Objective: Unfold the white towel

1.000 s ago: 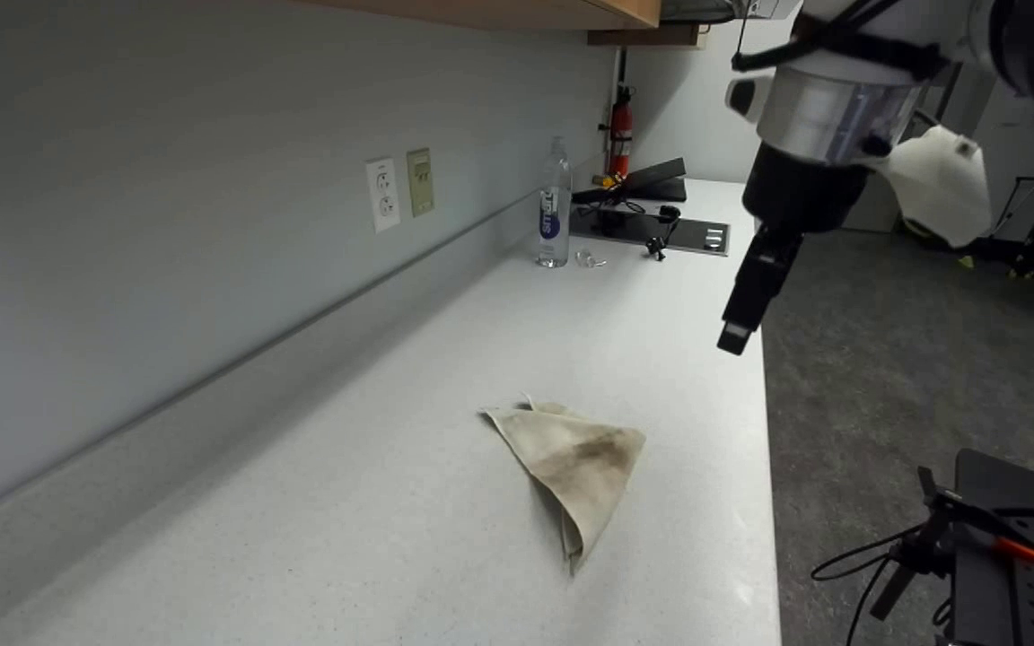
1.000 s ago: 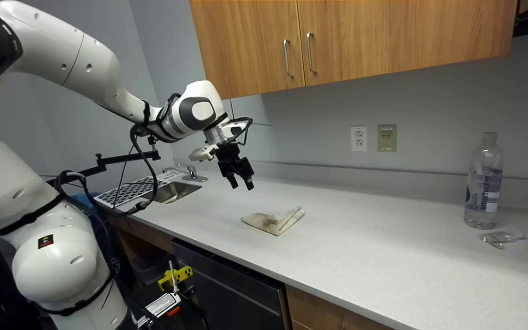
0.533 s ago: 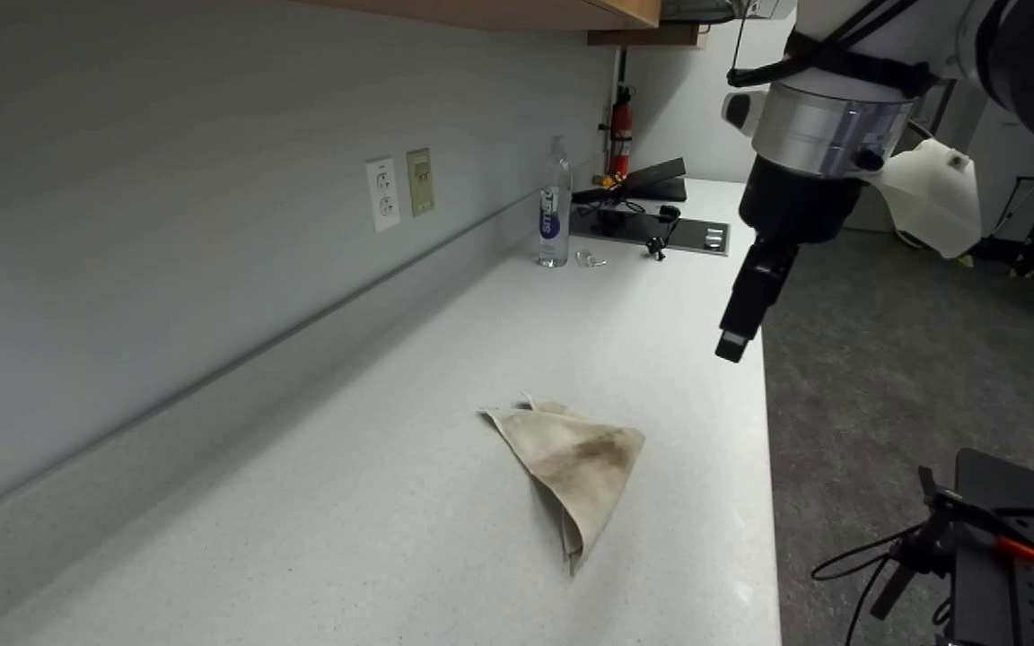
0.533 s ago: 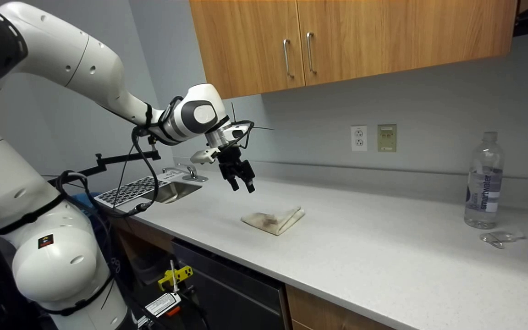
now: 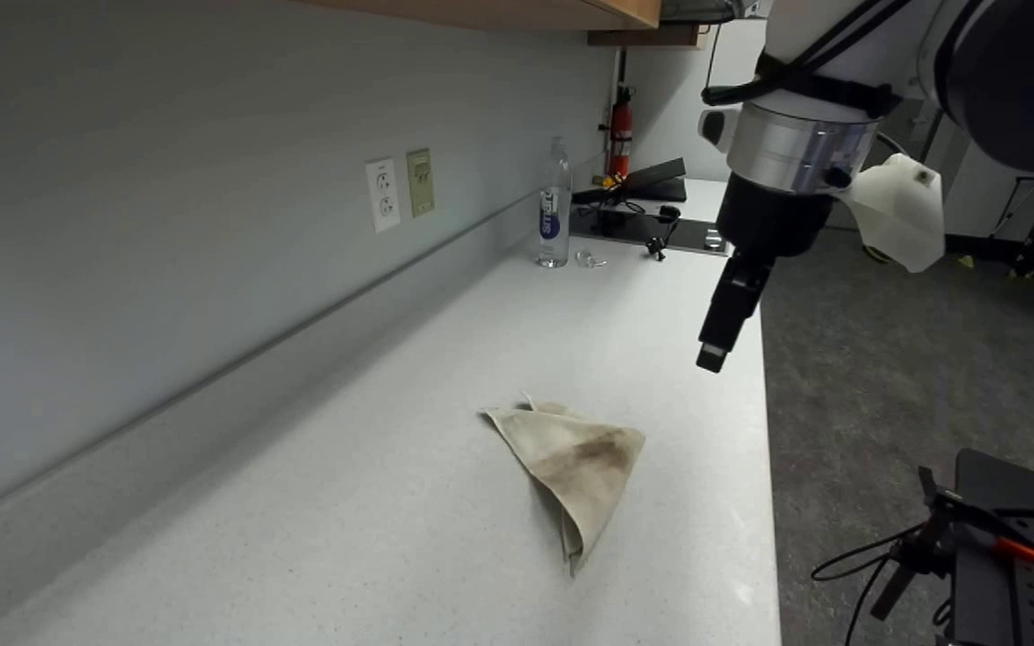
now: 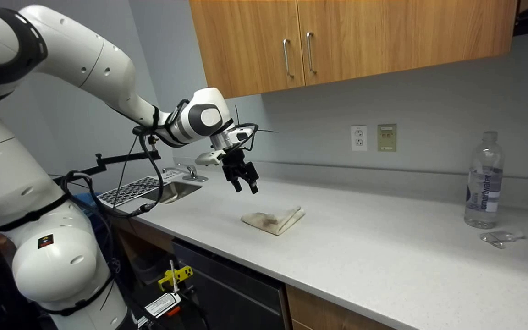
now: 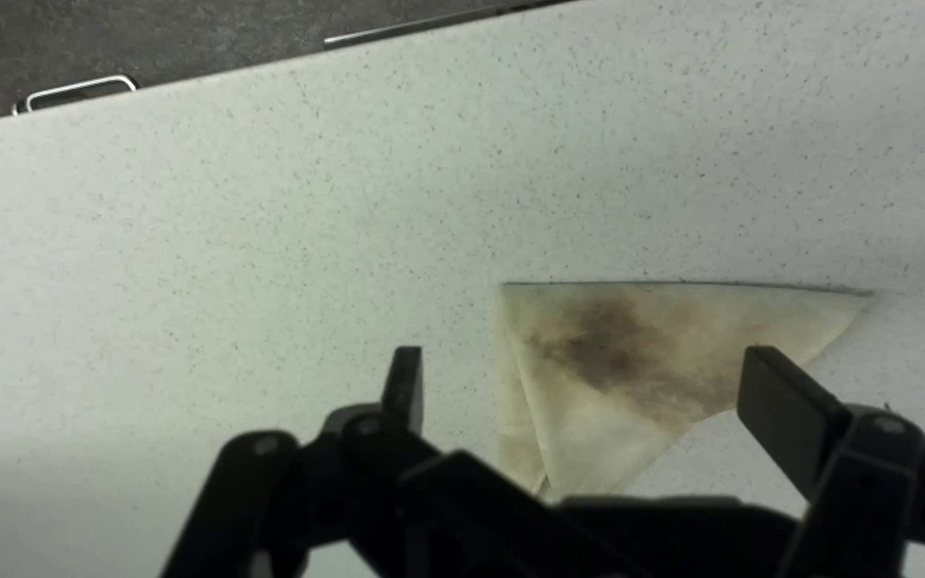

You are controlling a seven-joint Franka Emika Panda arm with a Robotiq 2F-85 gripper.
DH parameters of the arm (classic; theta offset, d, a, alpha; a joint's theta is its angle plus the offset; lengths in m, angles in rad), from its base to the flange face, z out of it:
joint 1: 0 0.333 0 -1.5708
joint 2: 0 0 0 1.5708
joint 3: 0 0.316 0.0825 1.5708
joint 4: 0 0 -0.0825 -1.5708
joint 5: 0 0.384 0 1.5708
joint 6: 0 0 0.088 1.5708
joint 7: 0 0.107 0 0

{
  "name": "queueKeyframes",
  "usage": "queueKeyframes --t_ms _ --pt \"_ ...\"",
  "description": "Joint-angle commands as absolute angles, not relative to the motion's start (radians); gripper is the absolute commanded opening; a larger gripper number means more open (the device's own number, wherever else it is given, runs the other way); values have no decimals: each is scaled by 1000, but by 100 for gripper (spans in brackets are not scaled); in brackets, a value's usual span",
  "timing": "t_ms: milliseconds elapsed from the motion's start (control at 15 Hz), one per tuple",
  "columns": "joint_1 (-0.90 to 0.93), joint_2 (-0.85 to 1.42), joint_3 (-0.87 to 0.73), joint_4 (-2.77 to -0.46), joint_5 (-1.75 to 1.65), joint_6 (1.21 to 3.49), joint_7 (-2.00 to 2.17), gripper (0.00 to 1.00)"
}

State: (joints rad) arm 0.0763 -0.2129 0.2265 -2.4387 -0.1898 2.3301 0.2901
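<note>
The towel is off-white with a dark brown stain and lies folded roughly into a triangle on the counter, in both exterior views (image 5: 582,462) (image 6: 271,222). In the wrist view the towel (image 7: 615,337) has a straight edge at the top, and a lower layer shows along its left side. My gripper (image 6: 246,189) is open and empty, above the counter and apart from the towel. It also shows side-on in an exterior view (image 5: 712,357). In the wrist view the gripper's fingers (image 7: 792,417) are wide apart, with the towel below and between them; the gripper hides the towel's lower tip.
The white counter (image 6: 360,256) runs along a wall with outlets (image 6: 359,138). A sink (image 6: 172,191) is at its far end. A water bottle (image 6: 484,181) and a small clear plastic piece (image 6: 501,238) stand away from the towel. Wooden cabinets (image 6: 360,36) hang above.
My gripper has moved a little lower and closer to the towel, staying open. The towel has not moved. A bit of a person's arm now shows at the far left edge of an exterior view.
</note>
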Motion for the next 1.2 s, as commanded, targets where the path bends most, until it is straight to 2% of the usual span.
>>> queueKeyframes --t_ms 0,467,533,1133 --pt "81 -50 231 -2311 -262 2369 313 100" --pt "160 248 195 -2041 -323 2381 320 100" --pt "156 164 182 -2132 -303 2379 303 100" --pt "207 276 137 -2049 -354 2396 343 100"
